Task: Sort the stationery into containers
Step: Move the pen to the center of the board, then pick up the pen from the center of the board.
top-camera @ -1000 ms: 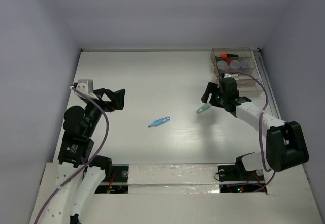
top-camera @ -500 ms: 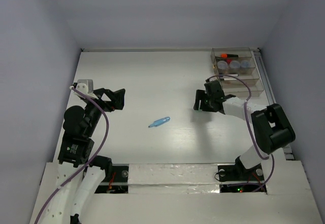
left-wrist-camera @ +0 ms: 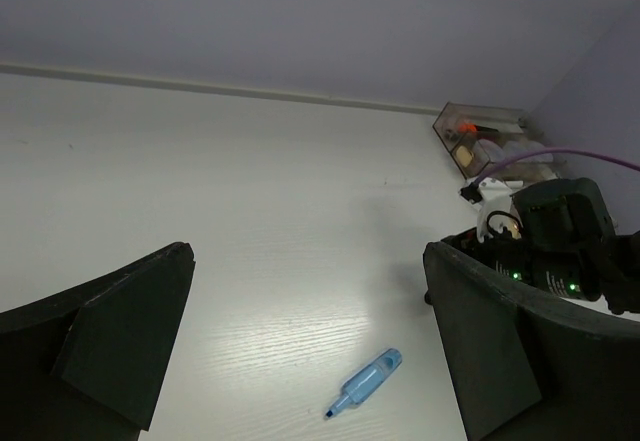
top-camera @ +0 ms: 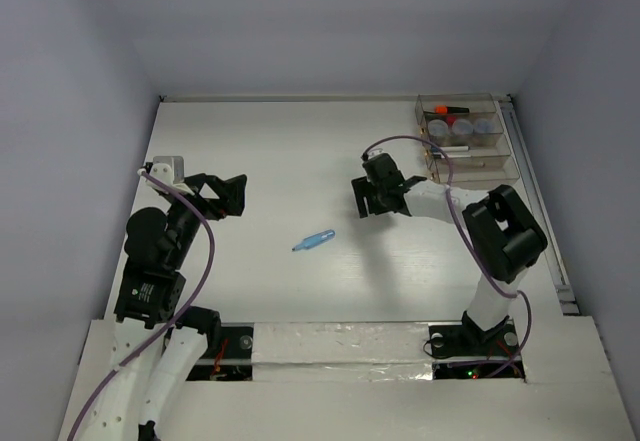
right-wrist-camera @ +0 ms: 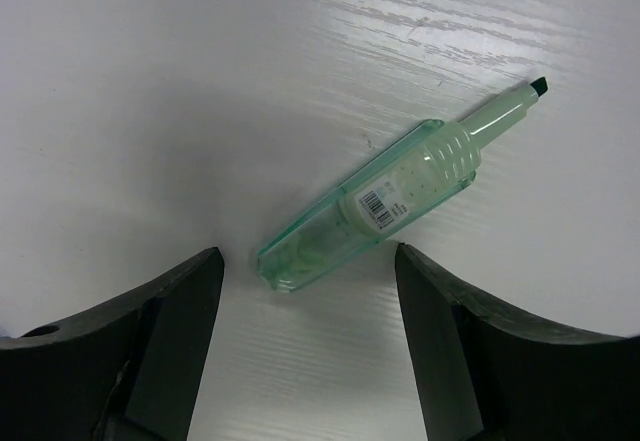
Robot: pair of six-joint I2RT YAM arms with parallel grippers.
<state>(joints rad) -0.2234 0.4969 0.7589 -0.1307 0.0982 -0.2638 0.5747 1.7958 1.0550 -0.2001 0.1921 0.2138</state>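
The right hand (top-camera: 372, 197) is now near the middle of the top picture. A moment ago it was further right, close to the clear organiser (top-camera: 505, 166) in the upper right corner. So the right arm has swung left, away from the organiser.

From above you cannot see the pale green highlighter now, because the right hand covers it. A moment ago it showed just beside that hand. The right hand's own camera shows the pale green highlighter (right-wrist-camera: 390, 201) lying flat on the white surface (top-camera: 280, 141). It lies slanted, with its tip toward the upper right of that picture. The two fingers stand apart, one on each side, and neither touches it. The right hand is open and holds nothing.

The left hand (top-camera: 238, 197) has not moved. It waits at the left side with its fingers spread wide and nothing between them. The light blue highlighter (top-camera: 315, 240) lies in the middle of the surface, in the same place as before.

The organiser already has an orange highlighter (top-camera: 440, 110) and some small pots (top-camera: 462, 127) in it. The green and blue highlighters are not sorted yet. I think the right hand is about to close on the green one.
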